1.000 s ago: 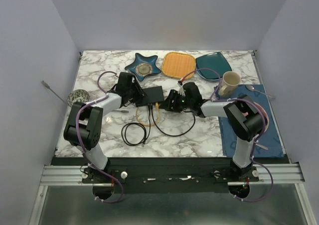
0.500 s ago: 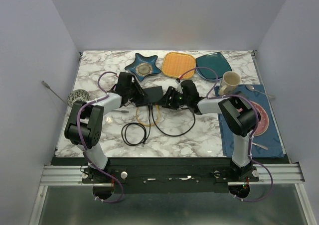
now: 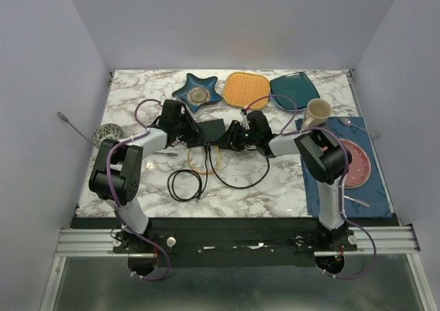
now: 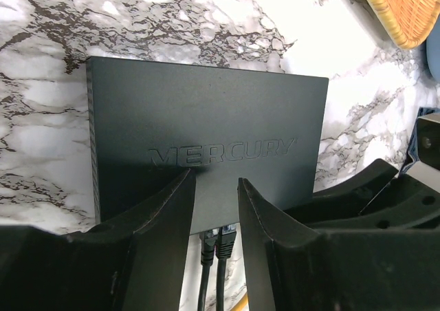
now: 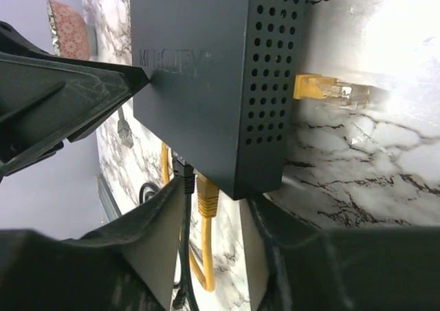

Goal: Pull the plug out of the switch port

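Left arm [image 3: 148, 140], right arm [image 3: 283, 146] reach inward, low; jaws apart.

Clearance around the switch [image 3: 212, 130], top view, 12 o'clock at the far wall.
- 11 to 2: star plate [image 3: 196, 91], orange plate [image 3: 247, 89] and teal plate [image 3: 294, 91] line the far edge. A bare marble strip lies between them and the switch.
- 3: right gripper [image 5: 212, 194], jaws apart around a yellow plug [image 5: 206, 204] and a black plug [image 5: 186, 181]. A loose yellow plug [image 5: 328, 89] lies just beside the perforated end.
- 3 to 4: cup [image 3: 317, 111] and blue mat [image 3: 323, 187].
- 6: yellow cable [image 3: 207, 158], black cable loop [image 3: 237, 186] and coiled black cable [image 3: 172, 186] clutter the approach.
- 9: left gripper [image 4: 215, 180], fingertip on the switch's top, jaws apart.
- 8 to 9, beyond the left arm: open marble, with a small round dish [image 3: 108, 132] at the table's left edge.
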